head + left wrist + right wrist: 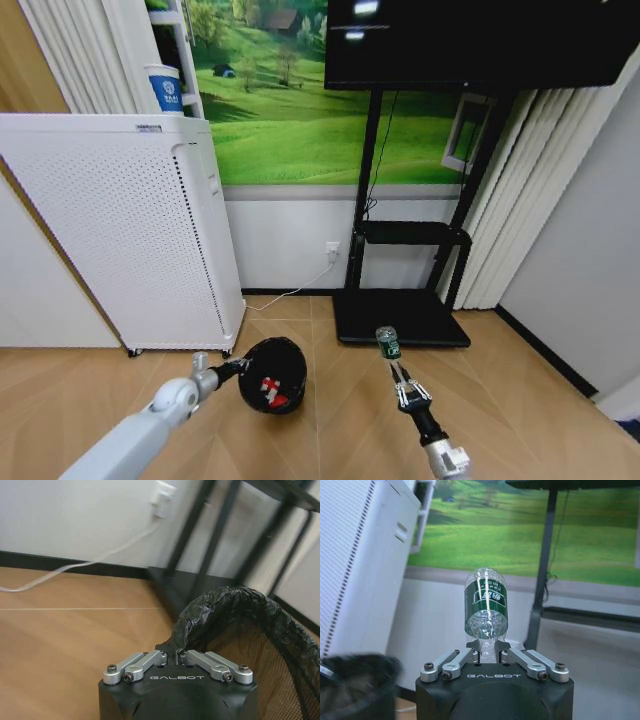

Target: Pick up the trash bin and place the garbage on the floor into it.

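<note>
While held tilted off the herringbone wood floor (330, 420), mouth of the black mesh trash bin (272, 374) faces up and toward the right arm, presumably so litter can be dropped in without setting the bin down. Left hand (178, 652) clenched on the bin rim, pinching the black liner bag (220, 605) where it folds over the mesh edge; a rim grip leaves the opening unobstructed. Red-and-white scraps (270, 386) visible inside the bin, so part of the garbage judged already collected.

Right hand (400, 374) grasping the small clear bottle with green label (387, 342) by one end, rest of the bottle projecting beyond the fingertips; in the right wrist view the same bottle (486, 605) stands out straight past the hand (490, 651). Bottle clear of the floor, in the air.

Bottle lies to the right of the bin and apart from it, not yet over the opening; black TV stand base (400, 318) just behind it. Bin rim shows at the edge of the right wrist view (360, 665), off to one side of the bottle, so a sideways carry toward the left arm judged necessary before release. White perforated appliance (110, 230) stands behind the left arm, uninvolved.
</note>
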You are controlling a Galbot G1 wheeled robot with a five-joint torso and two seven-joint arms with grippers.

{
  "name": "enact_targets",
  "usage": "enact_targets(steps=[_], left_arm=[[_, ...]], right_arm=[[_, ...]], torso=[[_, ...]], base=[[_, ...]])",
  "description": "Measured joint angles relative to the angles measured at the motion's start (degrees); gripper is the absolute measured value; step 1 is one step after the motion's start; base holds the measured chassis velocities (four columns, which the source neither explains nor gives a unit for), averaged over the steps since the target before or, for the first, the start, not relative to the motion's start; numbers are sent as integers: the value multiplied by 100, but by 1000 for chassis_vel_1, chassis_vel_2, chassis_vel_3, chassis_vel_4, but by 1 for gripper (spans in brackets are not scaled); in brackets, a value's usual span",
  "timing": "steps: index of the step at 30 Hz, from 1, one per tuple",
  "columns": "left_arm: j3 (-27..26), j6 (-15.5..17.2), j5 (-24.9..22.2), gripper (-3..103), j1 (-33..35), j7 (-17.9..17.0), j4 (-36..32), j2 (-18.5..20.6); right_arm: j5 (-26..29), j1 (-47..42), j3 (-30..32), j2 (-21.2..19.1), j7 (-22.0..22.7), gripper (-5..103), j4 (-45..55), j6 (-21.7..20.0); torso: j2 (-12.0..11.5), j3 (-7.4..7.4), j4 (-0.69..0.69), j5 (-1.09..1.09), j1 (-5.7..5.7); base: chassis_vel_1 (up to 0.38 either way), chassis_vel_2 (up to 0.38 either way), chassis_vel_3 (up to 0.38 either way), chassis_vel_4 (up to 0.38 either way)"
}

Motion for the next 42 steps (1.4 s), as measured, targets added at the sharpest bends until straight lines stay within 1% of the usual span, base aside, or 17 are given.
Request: enact_targets(steps=[2, 5, 9, 16, 23, 24, 25, 26, 28, 29, 32, 34, 35, 38, 39, 41, 42], left_arm=[[236, -14, -12, 4, -165, -1, 101, -129], [934, -56, -150, 4, -604, -55, 272, -573], [1281, -94, -217, 4, -702, -35, 149, -797], [1397, -154, -277, 4, -724, 148, 32, -1021], [1409, -173, -363, 4, -731, 156, -73, -1097], [1429, -178, -363, 4, -754, 153, -51, -1132], [1459, -185, -363, 4, -816, 137, 39, -1236], [1459, -185, -363, 4, -816, 137, 39, -1236], [1490, -186, -385, 4, -867, 86, 118, -1337], [1490, -186, -385, 4, -867, 86, 118, -1337], [1537, -189, -388, 4, -890, 50, 180, -1370], [1549, -190, -395, 4, -906, 2, 202, -1413], [1549, -190, -395, 4, -906, 2, 202, -1413], [1535, -194, -441, 4, -921, -50, 208, -1441], [1535, -194, -441, 4, -921, -50, 208, -1441], [1490, -201, -453, 4, -921, -107, 198, -1408], [1490, -201, -453, 4, -921, -107, 198, -1408]], right_arm=[[-23, -26, -21, 19, -42, 16, 92, 1], [-227, -62, -139, 180, -97, 16, 299, 38], [-306, -26, -204, 287, -97, 16, 283, 58], [-422, -35, -369, 390, -56, 16, 252, 54], [-474, -45, -441, 441, -62, 16, 152, 105], [-497, -53, -458, 462, -82, 13, 113, 138], [-517, -111, -492, 492, -126, 18, 88, 173], [-517, -111, -492, 492, -126, 18, 88, 173], [-522, -182, -500, 511, -188, 28, 109, 213], [-522, -182, -500, 511, -188, 28, 109, 213], [-502, -174, -499, 516, -265, 39, 103, 320], [-474, -119, -491, 521, -329, 50, 68, 395], [-474, -119, -491, 521, -329, 50, 68, 395], [-396, -54, -476, 511, -339, 66, 76, 399], [-396, -54, -476, 511, -339, 66, 76, 399], [-337, -33, -447, 496, -337, 77, 91, 405], [-337, -33, -447, 496, -337, 77, 91, 405]], torso=[[-1, 0, -1, -2, 0], [0, 0, 0, 2, 0], [0, 0, 3, 1, 0], [0, 0, 4, 2, 0], [0, 0, 3, 0, 0], [0, 0, 3, 1, 0], [0, 0, 3, 1, 0], [0, 0, 3, 1, 0], [0, 0, 1, 0, 0], [0, 0, 1, 0, 0], [0, 0, 3, 1, 0], [0, 0, 3, 1, 0], [0, 0, 3, 1, 0], [0, 0, 2, 1, 0], [0, 0, 2, 1, 0], [0, 0, 2, 0, 0], [0, 0, 2, 0, 0]], base=[[0, 0, 0, 0], [0, 0, 0, 0], [0, 0, 0, 0], [0, 0, 0, 0], [0, 0, 0, 0], [0, 0, 0, 0], [0, 0, 0, 0], [0, 0, 0, 0], [0, 0, 0, 0], [0, 0, 0, 0], [0, 0, 0, 0], [0, 0, 0, 0], [0, 0, 0, 0], [0, 0, 0, 0], [0, 0, 0, 0], [0, 0, 0, 0], [0, 0, 0, 0]])
